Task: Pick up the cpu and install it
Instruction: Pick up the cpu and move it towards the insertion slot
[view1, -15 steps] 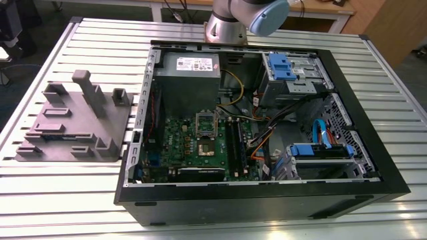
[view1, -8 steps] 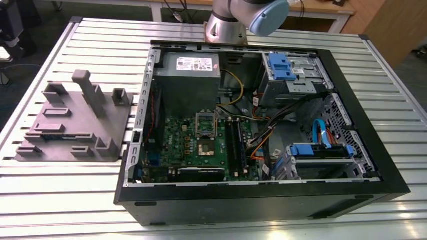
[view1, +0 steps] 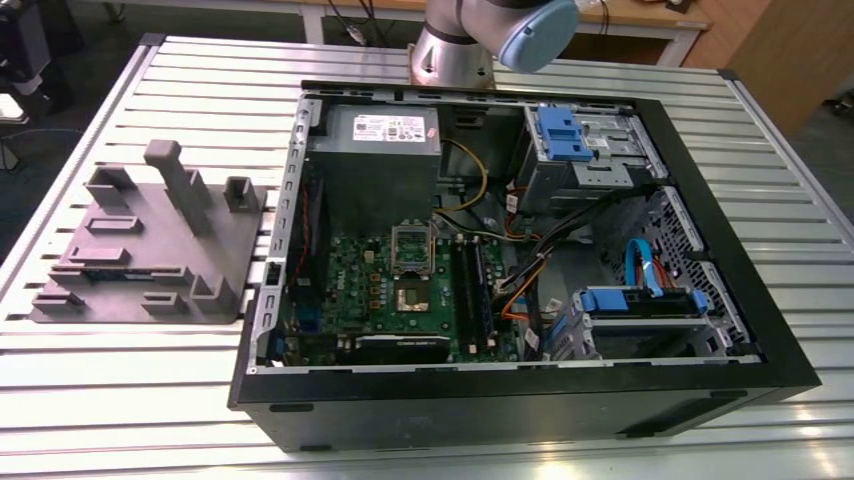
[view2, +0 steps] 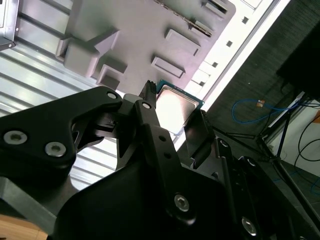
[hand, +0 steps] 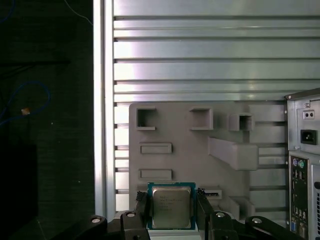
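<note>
table (view1: 80, 400): pale metal slats, on which everything is laid.
fixture (view1: 147, 255): a grey block with posts and pockets, set at the exterior view's left, just beside the case. In both wrist views it is seen beyond the fingers (hand: 200, 150) (view2: 135, 30).
gripper (hand: 172, 212): black and two-fingered. In both wrist views (view2: 172, 114) it is clamped on the cpu, with one of the fingers (hand: 141, 210) pressed against each of two opposite edges.
cpu (hand: 171, 204): held between the fingers well above the table, off to the left of the fixture in the exterior view. Its silver lid and green rim are turned toward the first wrist camera, and the lid is lit bright in the second wrist view (view2: 175, 106). It is clear of the fixture.
case (view1: 534, 405): a black computer case, laid on its side with the panel off, filling the middle and the exterior view's right of the table. Its rear ports are caught in the first wrist view (hand: 302, 165).
motherboard (view1: 360, 290): green, mounted in the left part of the case.
socket (view1: 414, 292): a dark square on the motherboard, with a metal frame (view1: 411, 243) just behind it.
arm (view1: 467, 45): a silver tube with a pale blue cap, seen beyond the far wall of the case.
drive cages (view1: 581, 135): grey with blue latches, fitted along the right side of the case.
</note>
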